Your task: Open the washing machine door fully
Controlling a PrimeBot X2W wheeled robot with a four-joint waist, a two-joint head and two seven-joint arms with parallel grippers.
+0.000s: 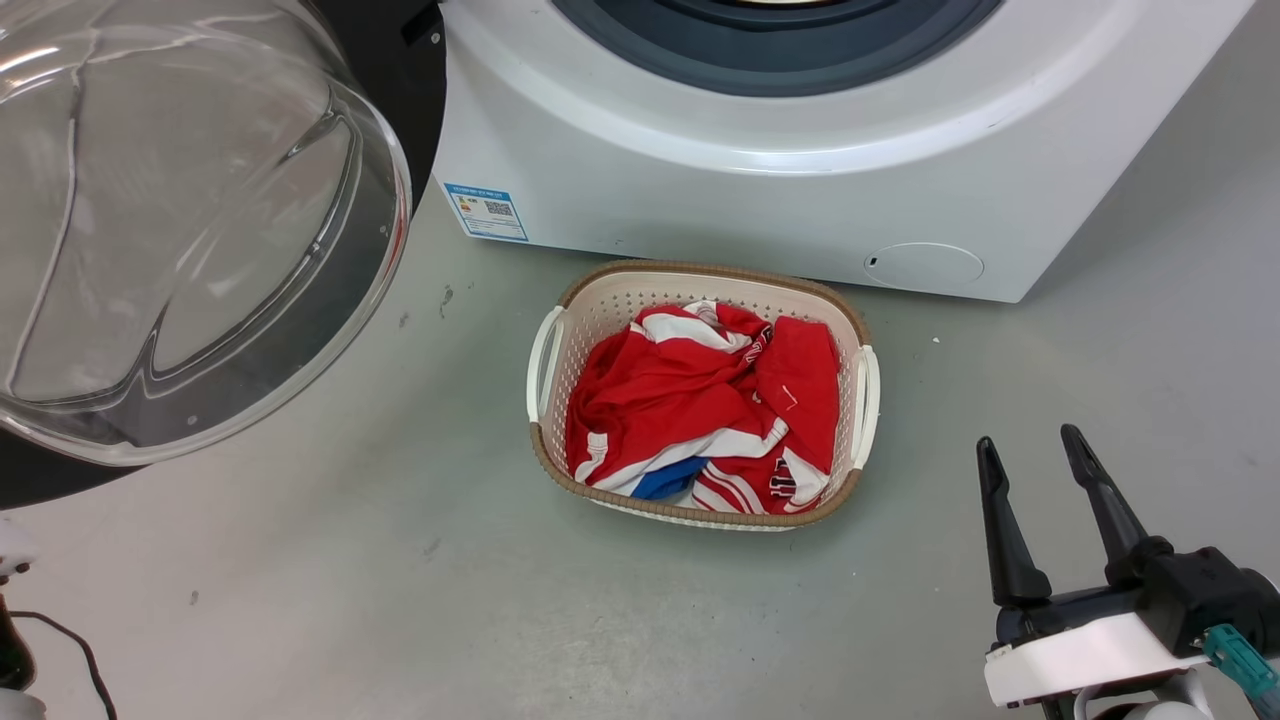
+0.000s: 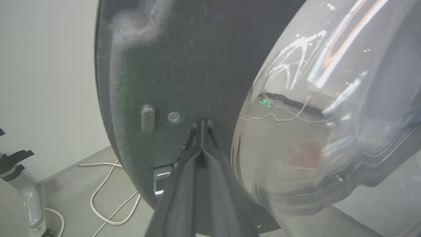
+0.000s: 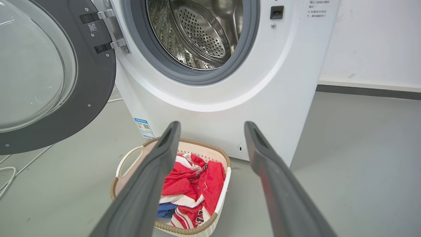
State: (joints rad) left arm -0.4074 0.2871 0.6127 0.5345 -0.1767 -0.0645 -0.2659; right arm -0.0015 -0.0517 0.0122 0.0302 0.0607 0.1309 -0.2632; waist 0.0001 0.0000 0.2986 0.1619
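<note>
The washing machine door [image 1: 190, 220] stood open on the left side of the washing machine [image 1: 760, 190]. Two hinges [image 3: 113, 31] held it at the left edge of the machine's front. The door's inner side faced the near side of the room, and its clear glass bowl [image 1: 150, 300] bulged out toward the robot.

The left claw [image 2: 201, 125] was closed, with its two fingers pressed together and nothing between them. Its tips rested against the dark inner rim of the door, just right of a small screw [image 2: 174, 117] and above a shiny metal latch [image 2: 161, 179]. A white cable [image 2: 108, 191] lay on the floor [image 2: 75, 184] beyond the door.

The right claw [image 1: 1028, 440] was open and empty. It hung at the near right, well apart from the door.

The steel drum [image 3: 197, 33] showed inside its grey ring [image 3: 184, 74]. A cream basket [image 1: 700, 282] sat on the floor just in front of the machine, full of red, white and blue clothes [image 1: 700, 390]. A blue sticker [image 1: 486, 212] was low on the machine's front left.
</note>
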